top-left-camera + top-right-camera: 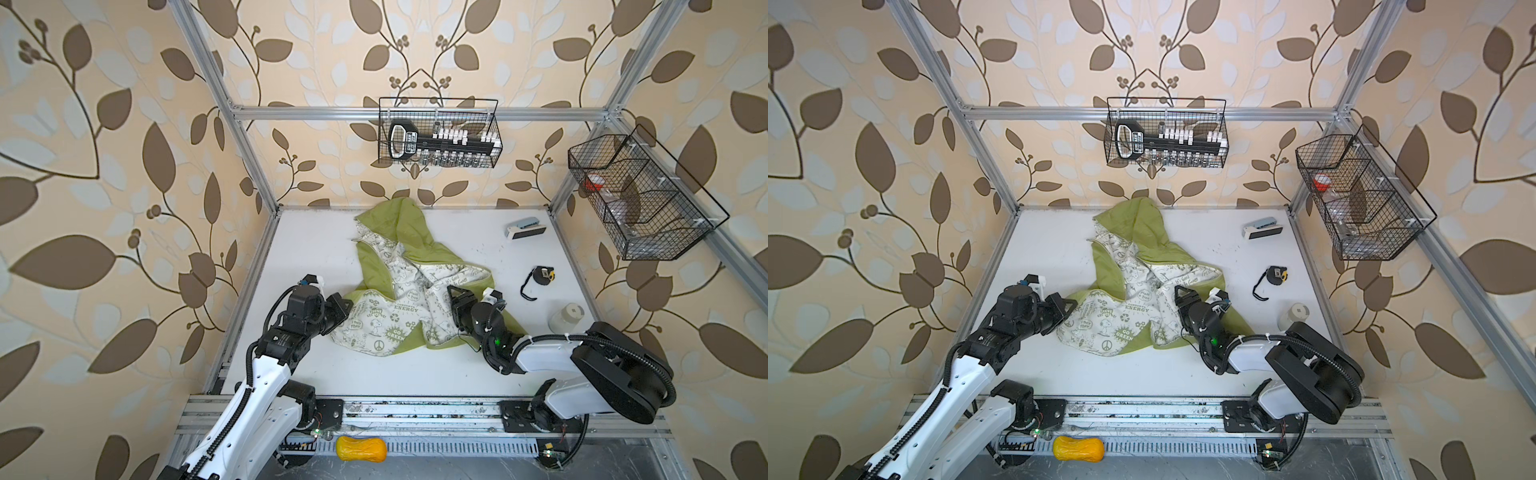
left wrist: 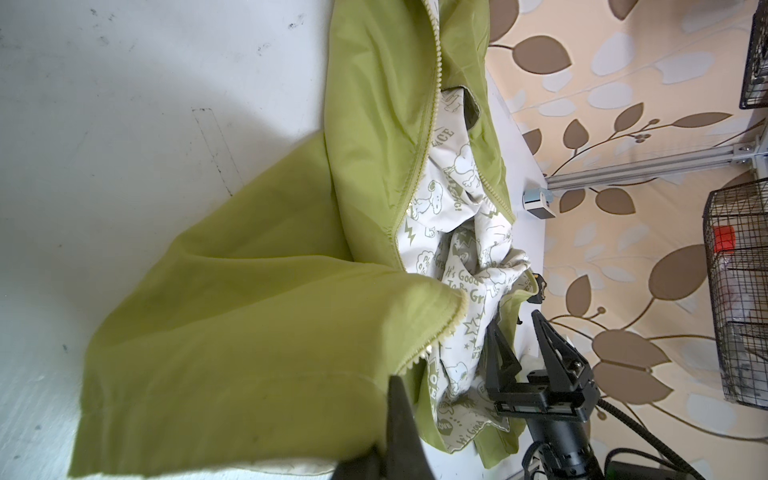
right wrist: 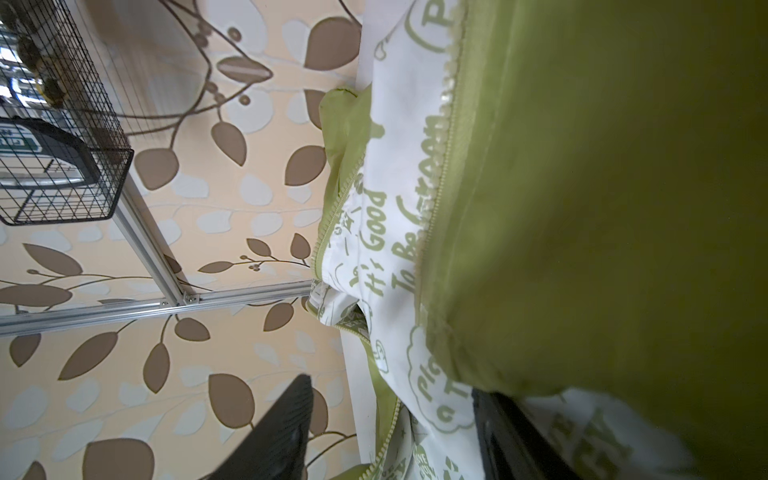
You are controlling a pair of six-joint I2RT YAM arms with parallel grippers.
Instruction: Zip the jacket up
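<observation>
The olive-green jacket (image 1: 409,245) (image 1: 1144,237) lies crumpled and unzipped in the middle of the white table (image 1: 299,249), its white printed lining facing up. My left gripper (image 1: 343,309) (image 1: 1068,306) is at the jacket's left lower corner. In the left wrist view it (image 2: 401,415) is shut on the green hem (image 2: 249,311), next to the zipper teeth (image 2: 432,124). My right gripper (image 1: 455,293) (image 1: 1183,296) (image 2: 523,345) rests over the jacket's right side. In the right wrist view it (image 3: 395,432) is open, with lining and a zipper edge (image 3: 446,137) between the fingers.
On the table to the right lie a pale stapler-like tool (image 1: 523,229), a black and yellow tape measure (image 1: 542,275) and a white jar (image 1: 567,316). Wire baskets hang on the back wall (image 1: 440,137) and the right wall (image 1: 636,199). An orange squash-shaped object (image 1: 360,449) lies by the front rail.
</observation>
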